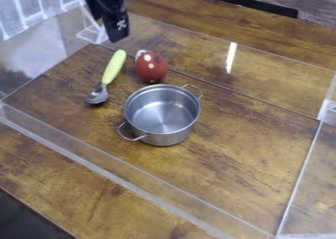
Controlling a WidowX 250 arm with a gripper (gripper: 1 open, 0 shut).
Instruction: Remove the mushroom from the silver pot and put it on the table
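The black robot gripper [116, 32], wide open and holding nothing, hangs above the far-left area of a dark brown wood-plank table [243, 154], well apart from a shiny round steel pot [161, 116].

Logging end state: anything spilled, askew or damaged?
Nothing stands out. Pot sits upright, scoop and red mushroom lie on the table, no visible spill or damage. Gripper is up behind them.

bare table [250, 159] right of pot [161, 115]; red object [152, 67] behind
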